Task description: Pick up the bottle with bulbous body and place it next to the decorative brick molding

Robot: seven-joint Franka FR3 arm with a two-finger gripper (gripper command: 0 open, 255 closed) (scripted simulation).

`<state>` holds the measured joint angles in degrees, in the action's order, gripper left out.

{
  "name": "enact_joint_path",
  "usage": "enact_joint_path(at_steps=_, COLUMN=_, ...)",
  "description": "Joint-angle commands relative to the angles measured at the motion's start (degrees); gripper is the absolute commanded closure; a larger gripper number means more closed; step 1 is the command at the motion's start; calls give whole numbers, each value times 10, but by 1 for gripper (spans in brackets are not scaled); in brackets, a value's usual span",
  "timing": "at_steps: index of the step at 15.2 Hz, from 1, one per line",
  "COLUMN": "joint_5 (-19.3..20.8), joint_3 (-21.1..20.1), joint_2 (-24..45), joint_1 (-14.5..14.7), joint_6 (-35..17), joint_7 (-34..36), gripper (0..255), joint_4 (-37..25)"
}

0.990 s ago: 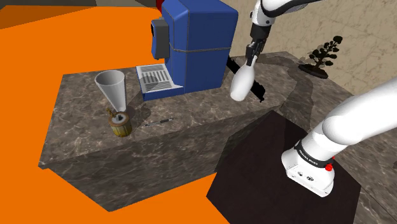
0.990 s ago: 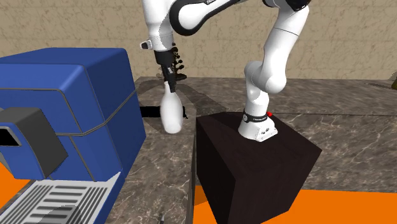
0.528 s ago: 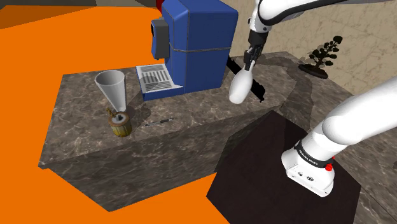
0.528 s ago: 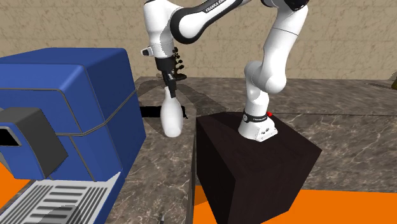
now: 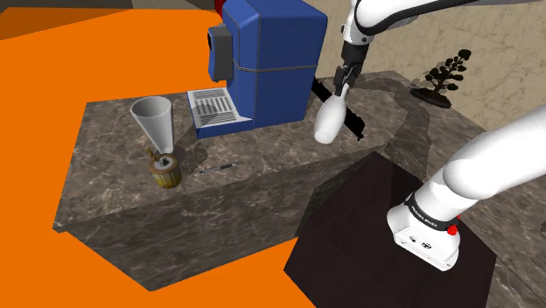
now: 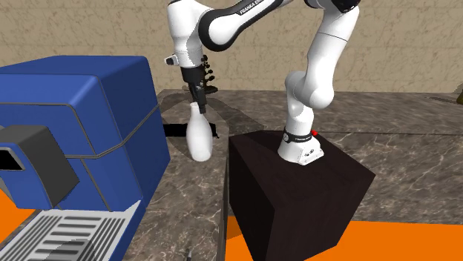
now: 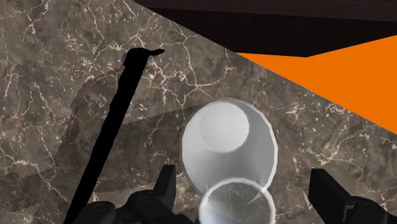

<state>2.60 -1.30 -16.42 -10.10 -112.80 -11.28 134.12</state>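
A white bottle (image 5: 329, 123) (image 6: 199, 139) with a bulbous body and narrow neck stands on the dark marble counter (image 5: 262, 166), close to a long black strip (image 5: 356, 124) (image 7: 116, 125) lying flat on the counter. My gripper (image 5: 343, 85) (image 6: 199, 101) hangs straight above the bottle's neck. In the wrist view the bottle (image 7: 229, 146) is seen from above, its rim between my fingers (image 7: 167, 186), which stand apart with a gap on each side of the neck. The gripper is open.
A big blue machine (image 5: 262, 52) with a grille tray (image 5: 214, 109) stands just beyond the bottle. A white cone cup (image 5: 154, 118), a small barrel (image 5: 166, 171) and a pen (image 5: 217, 166) lie farther along. A bonsai (image 5: 443, 79) sits behind; the black stand (image 5: 376, 245) is nearby.
The gripper carried the bottle slightly toward the blue machine and down, then its fingers opened off the neck. The bottle now stands free.
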Motion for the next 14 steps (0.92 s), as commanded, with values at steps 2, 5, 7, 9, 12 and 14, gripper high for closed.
enact_joint_path(at_steps=2, joint_5=0, joint_3=0, joint_2=0, joint_1=0, joint_6=0, joint_7=0, gripper=0, joint_4=0)
enact_joint_path(at_steps=5, joint_5=-2, joint_3=-1, joint_2=-10, joint_1=1, joint_6=59, joint_7=-1, gripper=0, joint_4=-50)
enact_joint_path(at_steps=7, joint_5=-2, joint_3=-2, joint_2=-11, joint_1=1, joint_6=75, joint_7=-1, gripper=0, joint_4=-64)
enact_joint_path(at_steps=9, joint_5=-2, joint_3=-2, joint_2=-11, joint_1=1, joint_6=75, joint_7=-1, gripper=0, joint_4=-64)
enact_joint_path(at_steps=12, joint_5=-2, joint_3=-2, joint_2=-11, joint_1=1, joint_6=75, joint_7=-1, gripper=0, joint_4=-64)
enact_joint_path(at_steps=14, joint_5=-2, joint_3=-2, joint_2=-11, joint_1=1, joint_6=75, joint_7=-1, gripper=0, joint_4=-64)
